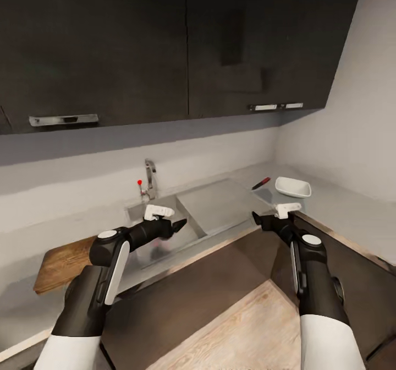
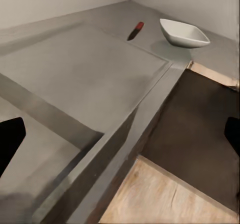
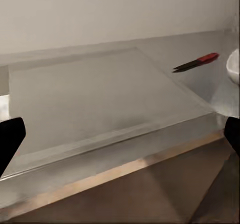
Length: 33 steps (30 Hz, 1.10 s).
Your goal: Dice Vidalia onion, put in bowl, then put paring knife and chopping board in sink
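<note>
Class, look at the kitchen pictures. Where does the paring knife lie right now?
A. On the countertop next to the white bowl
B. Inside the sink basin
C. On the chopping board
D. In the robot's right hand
A. The knife, red handle and dark blade, lies flat on the countertop just beside the bowl, past the drainboard; both hands are away from it and the board sits far off at the other end.
</note>
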### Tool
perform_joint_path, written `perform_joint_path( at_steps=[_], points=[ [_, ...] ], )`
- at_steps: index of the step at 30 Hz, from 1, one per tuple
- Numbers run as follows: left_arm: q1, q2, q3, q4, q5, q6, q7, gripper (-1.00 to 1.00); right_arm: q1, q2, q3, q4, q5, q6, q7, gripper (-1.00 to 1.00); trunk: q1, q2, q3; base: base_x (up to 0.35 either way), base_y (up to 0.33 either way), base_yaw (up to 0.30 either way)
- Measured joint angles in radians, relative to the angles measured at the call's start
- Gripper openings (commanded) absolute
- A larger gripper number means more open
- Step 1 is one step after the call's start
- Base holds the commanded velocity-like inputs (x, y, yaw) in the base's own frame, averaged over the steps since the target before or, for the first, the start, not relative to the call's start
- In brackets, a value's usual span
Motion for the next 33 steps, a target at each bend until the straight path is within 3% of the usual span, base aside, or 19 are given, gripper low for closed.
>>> perform_joint_path(
  at_steps=[17,33],
  points=[
    [0.000,0.002,0.008,0.008,0.000,-0.006,0.005,1.00,0.000,-0.003,0.002,-0.001,0.000,0.001,0.000,1.00,0.000,0.000,0.000,0.000,-0.305,-0.293],
    [0.000,0.002,0.009,0.012,0.000,-0.002,0.006,1.00,0.000,-0.003,0.003,0.002,0.001,0.020,-0.002,1.00,0.000,0.000,0.000,0.053,-0.305,-0.031]
  ],
)
